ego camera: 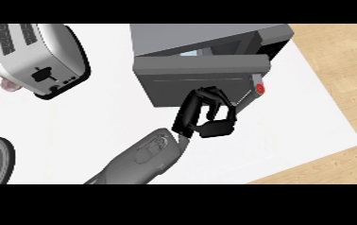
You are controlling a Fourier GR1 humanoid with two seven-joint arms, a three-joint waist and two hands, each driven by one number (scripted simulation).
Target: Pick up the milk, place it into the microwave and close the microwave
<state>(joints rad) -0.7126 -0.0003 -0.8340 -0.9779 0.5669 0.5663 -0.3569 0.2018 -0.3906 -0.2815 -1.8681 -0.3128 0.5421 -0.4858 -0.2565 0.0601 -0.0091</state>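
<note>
My hand (206, 114), one in view, has its fingers curled with nothing visibly held between them; the fingertips rest against the outer face of the microwave door (199, 80). One microwave (209, 39) sits just beyond my hand, grey, its door swung nearly shut. A sliver of pale blue shows in the gap above the door; I cannot tell whether it is the milk. One toaster (42, 61) stands well to my hand's left.
</note>
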